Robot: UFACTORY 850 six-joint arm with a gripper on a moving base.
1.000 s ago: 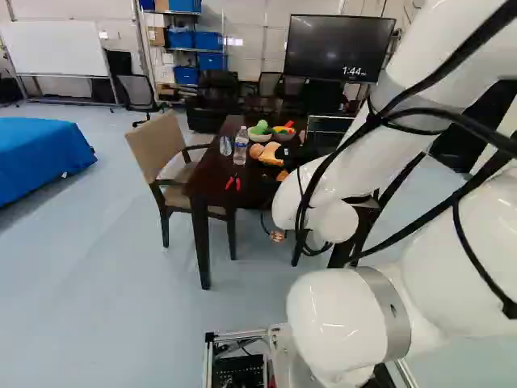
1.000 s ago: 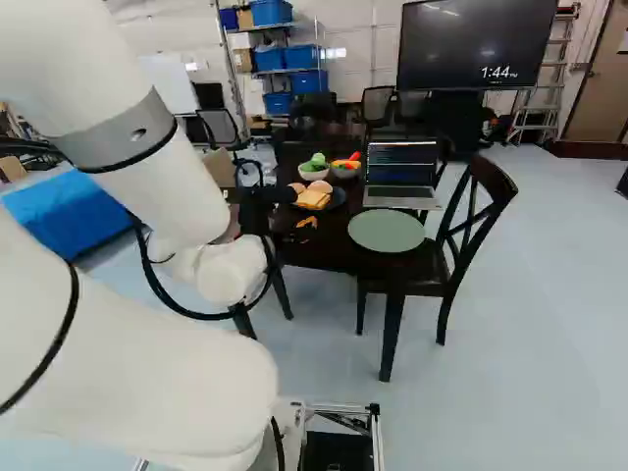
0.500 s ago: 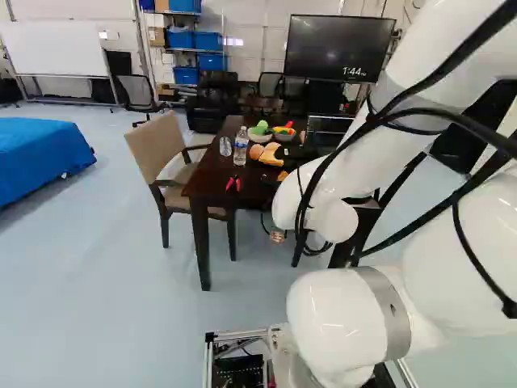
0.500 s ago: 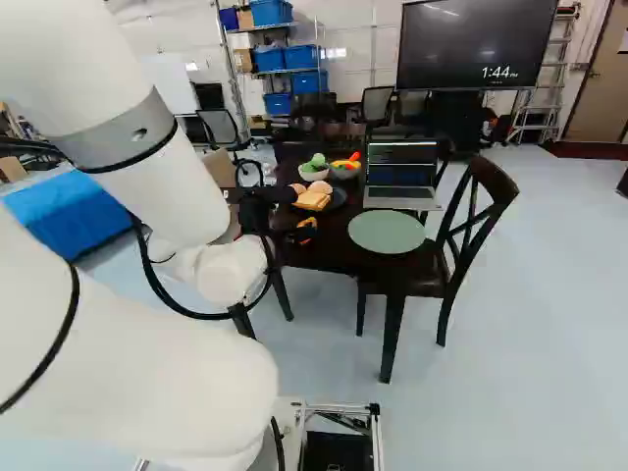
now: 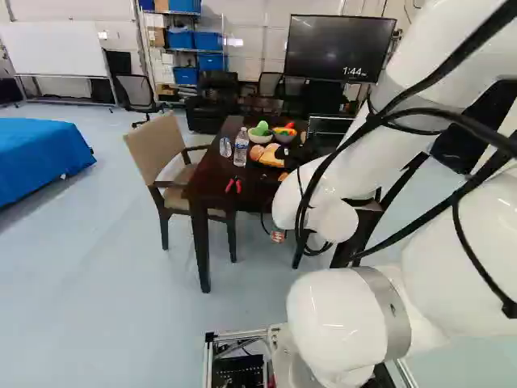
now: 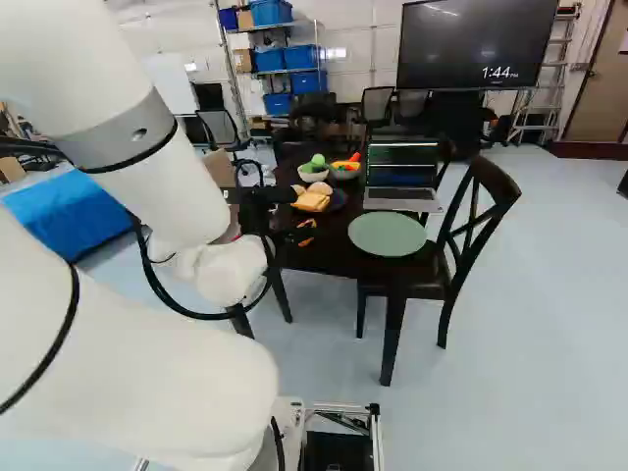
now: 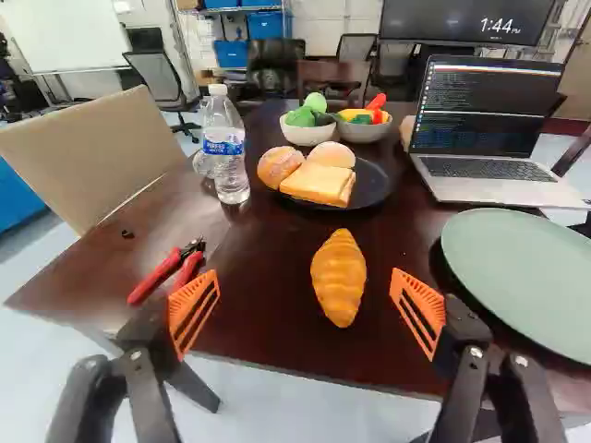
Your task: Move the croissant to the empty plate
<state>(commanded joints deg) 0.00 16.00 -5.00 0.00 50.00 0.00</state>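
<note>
In the right base view my gripper (image 6: 292, 235) reaches over the near part of the dark table, partly hidden by the arm. The wrist view shows the gripper (image 7: 306, 281) open, its orange pads wide apart with nothing held. A golden-brown croissant (image 7: 339, 279) lies on the bare tabletop, in line with the gap between the fingers and nearer the right-hand pad. The empty plate, a flat pale green one (image 7: 531, 269), rests beyond that pad, beside the laptop; the same green plate (image 6: 386, 235) shows whole in the right base view.
Behind the croissant stands a dark plate (image 7: 373, 185) with bread and buns. Two bowls of toy produce (image 7: 309, 134) are farther back. Also on the table are a water bottle (image 7: 225, 152), red-handled pliers (image 7: 159, 277) and a laptop (image 7: 489, 177). Chairs (image 6: 481, 231) flank the table.
The base has crept slightly forward, so the table and chairs sit a little nearer in both base views. Against its lowest joint, the arm shows no clear shift.
</note>
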